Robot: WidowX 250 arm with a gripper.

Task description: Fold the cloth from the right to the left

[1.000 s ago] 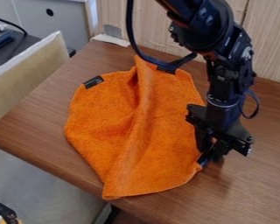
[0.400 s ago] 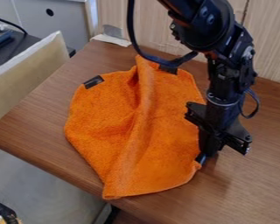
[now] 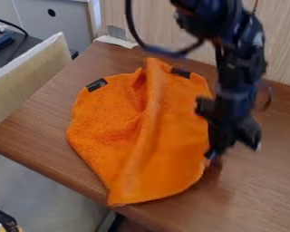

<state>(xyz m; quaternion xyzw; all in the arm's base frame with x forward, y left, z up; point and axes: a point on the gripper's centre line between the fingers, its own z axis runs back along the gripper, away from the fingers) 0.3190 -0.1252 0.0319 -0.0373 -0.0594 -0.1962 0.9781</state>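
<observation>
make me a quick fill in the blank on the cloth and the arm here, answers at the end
The colour of the rumpled fabric cloth is ____.
Along the cloth's far edge, small black rectangular patches show, numbering ____.
In the picture, the black tool is at the cloth's ____ side.
The brown table under the cloth has a surface with ____ grain.
Missing words: orange; two; right; wood

I'm running a black arm (image 3: 237,59) with chunky, rounded joints, a looping dark cable (image 3: 132,25) and a greyish lower band (image 3: 232,95).
</observation>
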